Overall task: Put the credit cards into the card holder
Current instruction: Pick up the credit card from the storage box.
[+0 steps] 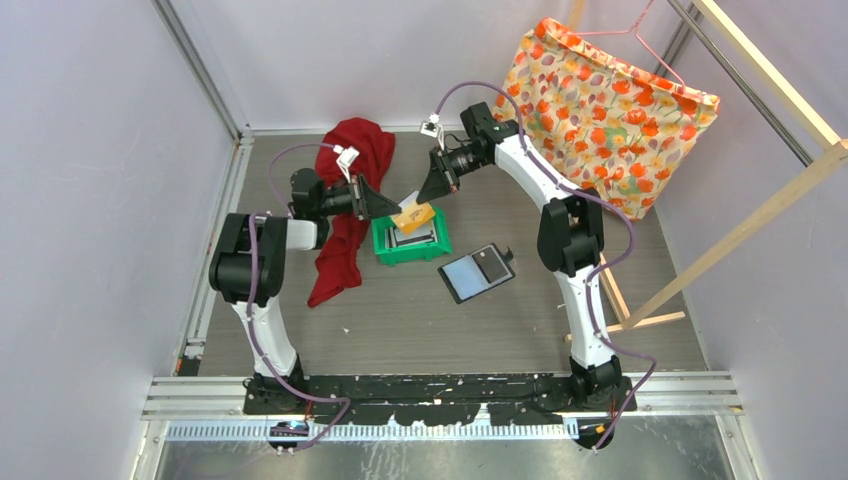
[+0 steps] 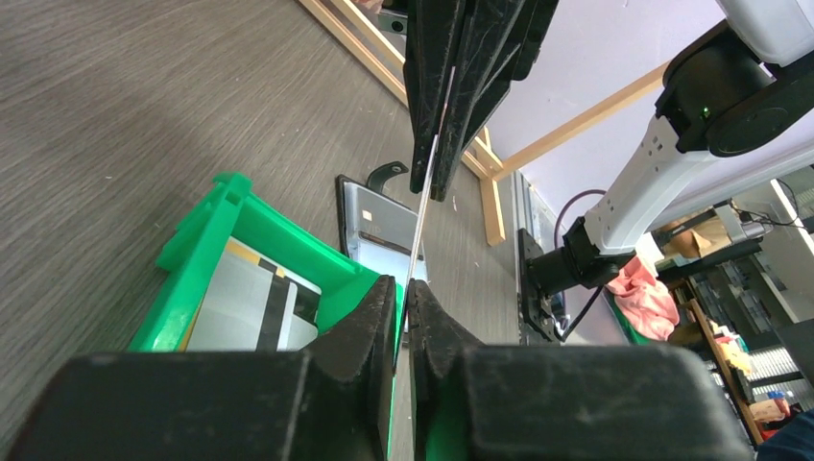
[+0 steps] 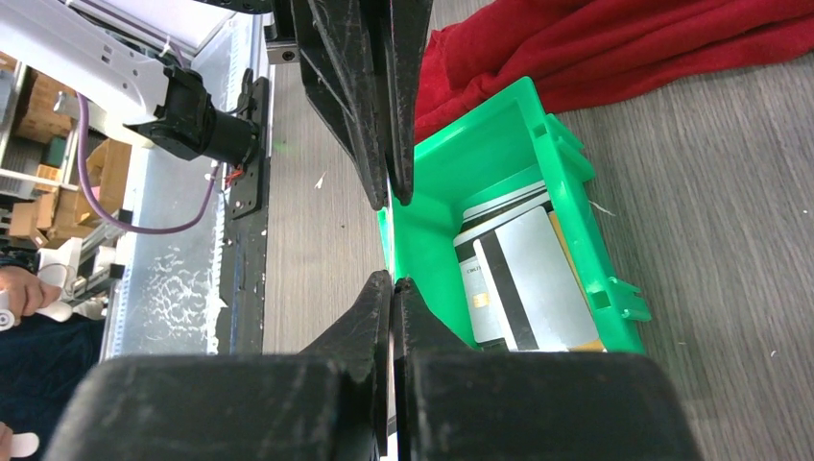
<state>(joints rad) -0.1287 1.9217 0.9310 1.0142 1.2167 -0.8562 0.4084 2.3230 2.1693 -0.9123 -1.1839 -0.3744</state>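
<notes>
A yellow-orange credit card [image 1: 413, 214] hangs over the green bin [image 1: 380, 246], held between both grippers. My right gripper [image 1: 431, 199] is shut on its far end. My left gripper [image 1: 397, 209] has its jaws nearly together round the near end. In the left wrist view the card [image 2: 422, 211] shows edge-on, running from my left gripper [image 2: 407, 286] up to the right fingers [image 2: 451, 115]. A sliver of gap remains there, so a pinch is unclear. More credit cards [image 3: 533, 279] lie in the bin [image 3: 499, 134]. The card holder [image 1: 478, 272] lies open on the table, right of the bin.
A red cloth [image 1: 350, 190] lies left of and behind the bin. A floral fabric bag [image 1: 600, 110] hangs at the back right on a wooden rack [image 1: 740, 230]. White walls close in the table on the left and behind.
</notes>
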